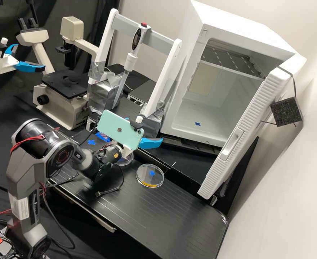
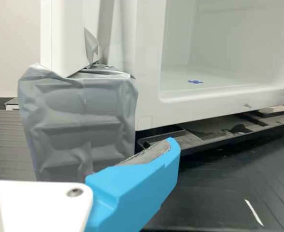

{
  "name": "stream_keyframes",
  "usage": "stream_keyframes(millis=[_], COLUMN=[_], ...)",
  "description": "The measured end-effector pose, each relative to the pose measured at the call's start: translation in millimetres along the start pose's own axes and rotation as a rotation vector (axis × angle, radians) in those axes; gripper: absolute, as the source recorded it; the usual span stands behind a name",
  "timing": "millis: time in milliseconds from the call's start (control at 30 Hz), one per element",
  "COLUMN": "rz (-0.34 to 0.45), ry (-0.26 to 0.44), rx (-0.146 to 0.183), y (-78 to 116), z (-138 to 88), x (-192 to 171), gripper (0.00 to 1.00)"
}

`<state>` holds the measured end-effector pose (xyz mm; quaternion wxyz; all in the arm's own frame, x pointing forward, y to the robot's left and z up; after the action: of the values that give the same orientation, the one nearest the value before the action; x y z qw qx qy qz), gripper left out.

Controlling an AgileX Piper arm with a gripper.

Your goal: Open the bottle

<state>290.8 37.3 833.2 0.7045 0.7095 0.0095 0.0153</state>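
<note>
In the high view my gripper (image 1: 150,143) is at mid-height over the bench, behind the pale green phone on the wrist. Its fingers stand open, one reaching out to the right, the other mostly hidden by the phone. The wrist view has my gripper (image 2: 137,193) with one blue finger angled in front of a grey taped block and the white cabinet's base. Nothing touches that finger's grey inner pad.
A lidded dish (image 1: 150,176) lies on the black bench (image 1: 180,219), with another dish (image 1: 125,159) partly under the wrist. Behind stand a microscope (image 1: 63,108), a pipette (image 1: 130,62) on a white frame, and an open white cabinet (image 1: 189,133).
</note>
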Motion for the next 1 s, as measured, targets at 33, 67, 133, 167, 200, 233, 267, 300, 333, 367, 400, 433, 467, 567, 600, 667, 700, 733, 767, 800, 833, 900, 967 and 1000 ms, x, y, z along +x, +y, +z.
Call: stream_keyframes(millis=[33,67,133,167,200,233,267,300,333,367,400,433,467,567,600,667,700,733,767,800,833,900,967,1000], rz=[0.004,0.013,0.037,0.051,0.057,0.063,0.07,0.07,0.065,0.054,0.036,0.019,-0.001,-0.053,-0.064,-0.083,-0.093,-0.104,-0.114,-0.124,-0.132,-0.141,-0.153,-0.157], ry=[0.003,0.013,0.046,0.063,0.085,0.101,0.132,0.147,0.174,0.209,0.228,0.243,0.262,0.3,0.302,0.309,0.302,0.296,0.289,0.285,0.275,0.26,0.252,0.251], rx=[0.007,0.012,0.024,0.028,0.031,0.036,0.037,0.039,0.041,0.046,0.044,0.044,0.032,0.007,0.004,-0.007,-0.009,-0.011,-0.011,-0.011,-0.011,-0.01,-0.016,-0.023], y=[0.6,2.2,5.1,7.1,7.5,7.0,6.0,4.9,2.1,-2.3,-7.5,-11.8,-17.2,-29.9,-33.2,-39.8,-43.2,-46.3,-48.9,-51.5,-53.7,-56.9,-59.8,-61.1], z=[0,-1,-5,-8,-11,-13,-18,-20,-25,-30,-34,-37,-41,-48,-49,-51,-50,-49,-48,-47,-45,-44,-43,-44], x=[-5,-10,-20,-25,-31,-37,-44,-47,-52,-57,-60,-62,-64,-68,-69,-69,-68,-67,-66,-66,-65,-62,-58,-56], gripper=[1.0,1.0,1.0,1.0,1.0,1.0,1.0,1.0,1.0,1.0,1.0,1.0,1.0,1.0,1.0,1.0,1.0,1.0,1.0,1.0,1.0,1.0,1.0,1.0])
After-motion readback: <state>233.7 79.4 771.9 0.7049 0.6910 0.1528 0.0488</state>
